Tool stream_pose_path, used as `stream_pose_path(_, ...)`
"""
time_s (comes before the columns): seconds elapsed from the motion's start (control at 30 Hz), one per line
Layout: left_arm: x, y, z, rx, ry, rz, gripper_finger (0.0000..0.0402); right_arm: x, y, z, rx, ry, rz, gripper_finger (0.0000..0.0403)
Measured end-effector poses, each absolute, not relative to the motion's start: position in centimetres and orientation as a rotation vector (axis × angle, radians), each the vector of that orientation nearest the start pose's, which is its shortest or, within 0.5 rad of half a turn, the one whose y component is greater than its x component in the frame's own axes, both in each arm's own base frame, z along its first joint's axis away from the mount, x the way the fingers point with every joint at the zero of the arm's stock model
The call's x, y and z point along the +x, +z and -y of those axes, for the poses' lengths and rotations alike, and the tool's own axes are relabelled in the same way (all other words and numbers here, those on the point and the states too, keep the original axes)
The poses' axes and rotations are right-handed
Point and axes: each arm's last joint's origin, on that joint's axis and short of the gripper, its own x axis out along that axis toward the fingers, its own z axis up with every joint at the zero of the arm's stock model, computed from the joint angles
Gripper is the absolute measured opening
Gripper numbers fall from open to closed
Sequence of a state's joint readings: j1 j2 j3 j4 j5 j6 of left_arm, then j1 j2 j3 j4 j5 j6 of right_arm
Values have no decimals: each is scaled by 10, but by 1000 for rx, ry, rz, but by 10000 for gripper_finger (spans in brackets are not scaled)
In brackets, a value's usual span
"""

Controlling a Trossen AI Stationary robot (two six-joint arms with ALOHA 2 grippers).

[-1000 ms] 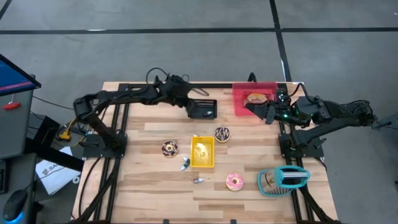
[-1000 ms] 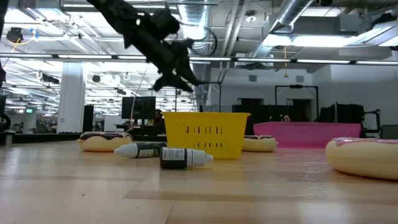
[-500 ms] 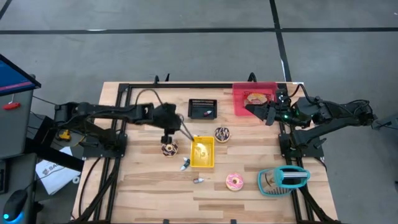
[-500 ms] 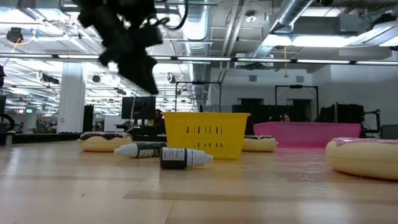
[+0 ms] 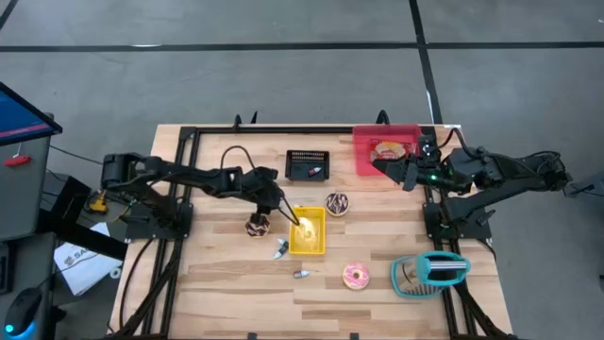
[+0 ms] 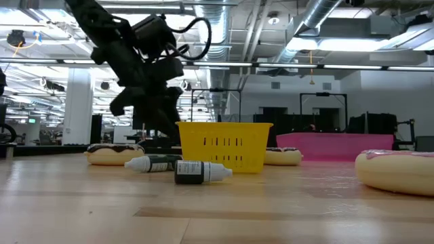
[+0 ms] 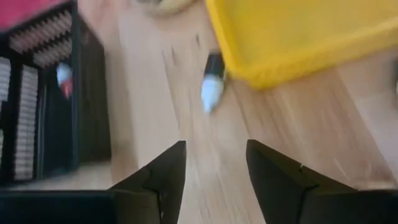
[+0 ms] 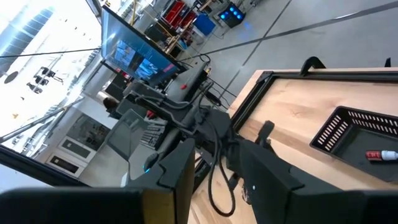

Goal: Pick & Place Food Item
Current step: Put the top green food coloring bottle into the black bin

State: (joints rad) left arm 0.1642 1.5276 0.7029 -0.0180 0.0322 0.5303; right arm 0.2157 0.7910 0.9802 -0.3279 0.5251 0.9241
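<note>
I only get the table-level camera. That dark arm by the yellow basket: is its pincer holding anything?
Observer: No. Its own wrist camera shows the left pincer open and empty, with bare wood between the fingers.
Operator: I count three doughnuts. Is that all?
Observer: From above there is no fourth doughnut, just another food item lying inside the pink bin.
Operator: Is there a second arm?
Observer: Yes. The right pincer hangs beside that pink bin, also empty.
</note>
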Motion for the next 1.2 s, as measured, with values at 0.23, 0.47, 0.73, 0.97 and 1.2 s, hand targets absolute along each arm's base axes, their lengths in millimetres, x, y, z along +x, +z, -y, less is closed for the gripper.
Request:
stream_pose_path(0.23, 284, 141, -51, 407, -234, -835, 154, 155, 383, -19, 883, -345, 24, 122)
stream_pose_path(0.47, 285, 146, -68, 447, -235, -751, 153, 155, 383, -24, 901, -321, 15, 122)
stream_pose_path(0.73, 289, 132, -81, 432, -255, -752, 153, 164, 378, -29, 882, -362, 4, 122)
stream_pose_path(0.97, 297, 128, -81, 440, -270, -686, 153, 173, 376, -32, 913, -362, 6, 122)
stream_pose_path(1.2, 300, 121, -84, 448, -297, -655, 153, 181, 372, -34, 951, -373, 2, 122)
